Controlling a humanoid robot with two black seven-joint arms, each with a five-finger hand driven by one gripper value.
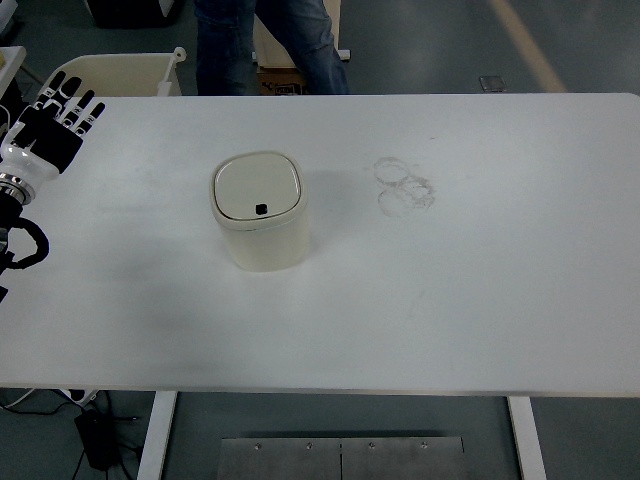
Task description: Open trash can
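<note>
A white table (480, 300) fills the view, seen from steeply above. Faint ring-shaped scuff marks (404, 186) lie right of centre, and a person's legs (262, 45) in jeans stand beyond the far edge. The bin (261, 211), a small cream container with rounded corners, stands upright left of centre, its lid (258, 189) closed and a small dark square near the lid's front edge. What is inside cannot be seen. The left hand (52, 120) hovers at the table's far left, fingers spread, well apart from the bin.
</note>
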